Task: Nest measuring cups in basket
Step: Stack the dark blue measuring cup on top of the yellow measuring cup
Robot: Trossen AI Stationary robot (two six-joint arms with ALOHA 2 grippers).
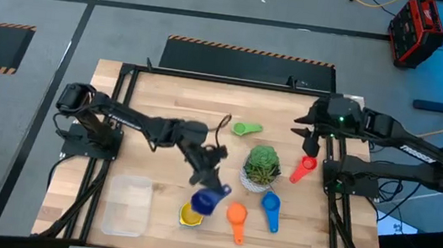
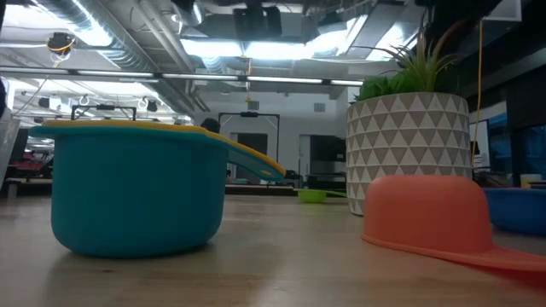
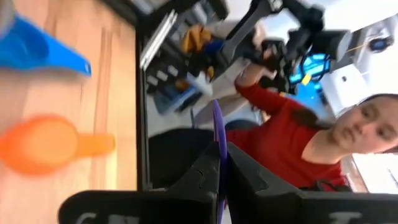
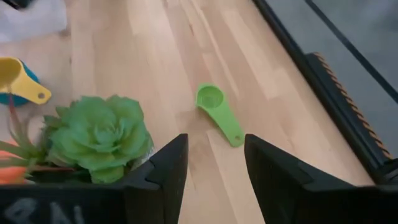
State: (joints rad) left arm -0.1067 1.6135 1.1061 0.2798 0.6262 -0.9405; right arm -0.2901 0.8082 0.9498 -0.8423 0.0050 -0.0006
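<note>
smooth plastic measuring cups [image 1: 236,214] lie on a matt wooden table [image 1: 172,109].

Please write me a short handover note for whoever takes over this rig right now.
Left gripper: shut on the handle of the dark blue cup, held above the yellow cup at the table's front.
Right gripper: open, empty, waiting at the right rear.
Basket: front left, nothing in it.
Loose on the table: orange cup, light blue cup, red cup, green cup, all around the potted plant.
Done: yellow cup nested in the teal cup, dark blue cup picked up.
Left: nest all cups and get them into the basket.
</note>
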